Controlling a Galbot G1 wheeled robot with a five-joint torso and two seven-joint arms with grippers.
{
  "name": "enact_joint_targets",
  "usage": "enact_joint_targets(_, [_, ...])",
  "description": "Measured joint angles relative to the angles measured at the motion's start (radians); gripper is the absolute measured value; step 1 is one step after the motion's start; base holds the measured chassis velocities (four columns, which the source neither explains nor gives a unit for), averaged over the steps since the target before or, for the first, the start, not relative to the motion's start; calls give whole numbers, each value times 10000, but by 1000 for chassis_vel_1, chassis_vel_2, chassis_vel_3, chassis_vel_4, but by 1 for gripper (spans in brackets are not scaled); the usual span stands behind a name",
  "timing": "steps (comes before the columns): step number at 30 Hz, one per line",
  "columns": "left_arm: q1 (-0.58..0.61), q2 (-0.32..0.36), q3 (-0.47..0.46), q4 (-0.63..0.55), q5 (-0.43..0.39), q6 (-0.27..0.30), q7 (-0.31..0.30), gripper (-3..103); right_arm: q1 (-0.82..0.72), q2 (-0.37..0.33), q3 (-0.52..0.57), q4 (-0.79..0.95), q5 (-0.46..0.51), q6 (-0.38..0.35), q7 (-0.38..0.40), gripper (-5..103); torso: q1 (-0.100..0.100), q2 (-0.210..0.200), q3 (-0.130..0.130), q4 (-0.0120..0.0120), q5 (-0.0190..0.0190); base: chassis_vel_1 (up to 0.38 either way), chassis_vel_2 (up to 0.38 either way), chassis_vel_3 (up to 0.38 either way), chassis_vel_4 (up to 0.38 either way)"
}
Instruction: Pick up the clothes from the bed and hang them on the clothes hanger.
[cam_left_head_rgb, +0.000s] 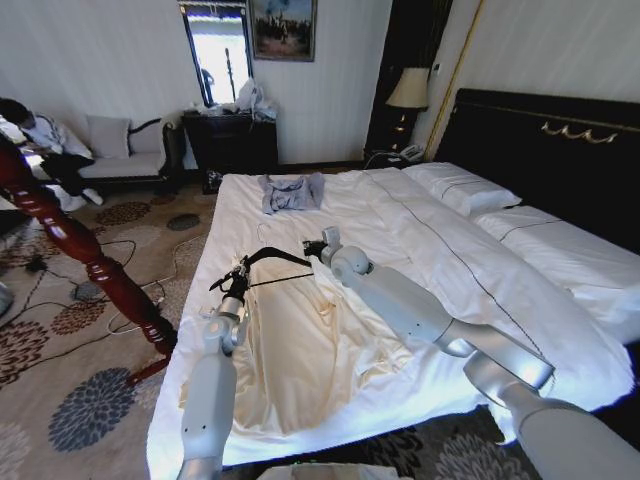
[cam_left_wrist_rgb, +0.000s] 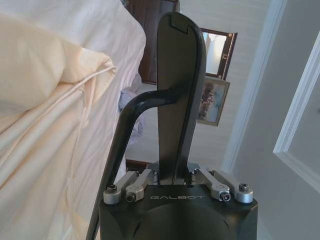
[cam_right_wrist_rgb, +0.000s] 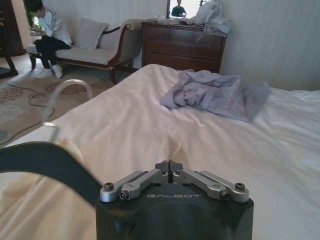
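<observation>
- The big cream, pale-yellow thin robe (cam_left_head_rgb: 300, 350) lies spread flat on the wide bed with white sheets (cam_left_head_rgb: 400, 215), near the bed's foot edge; its long way runs from the robot's side up toward the far end of the bed
- The thin black triangle hanger with a silver hook (cam_left_head_rgb: 268, 262) sits at the robe's far end, by the collar, lying crosswise to the robe's long way
- The left claw (cam_left_head_rgb: 237, 277) is closed on the hanger's left side; in the left wrist view its fingers (cam_left_wrist_rgb: 177, 95) are held a little apart by the flat black piece between them
- The right claw (cam_left_head_rgb: 318, 248) is at the hanger's other end, by the collar; its fingers are closed and pinch a small bit of cream cloth (cam_right_wrist_rgb: 169, 149)
- Both arms reach forward over the robe, the left one straight up along the robe's left edge, the right one slanting in from the right side
- I think the next move turns on the collar: the hanger's right tip is right beside the pinched cloth, so the right claw is the nearer one to pull the shoulder over it
- A small grey-blue shirt (cam_left_head_rgb: 292, 191) lies farther up the bed, well apart from both claws
</observation>
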Motion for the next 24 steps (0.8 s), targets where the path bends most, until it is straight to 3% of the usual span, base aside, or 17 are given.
enact_joint_targets(9, [87,-69,58,-283,-132,22,-106,23,-58,-159,54,-95,34,30,-10,0,0,0,0,-2,1,0,0,0,0])
enact_joint_targets(20, [-360,-443,126,510,288,32,187,23,-259,-31,32,856,1202,-399,874,0,0,0,0,-1,-1,0,0,0,0])
enact_joint_targets(24, [-709,-443,119,849,507,-3,228,23,-295,303,39,1107,1606,-466,1112,0,0,0,0,2,0,0,0,0,0])
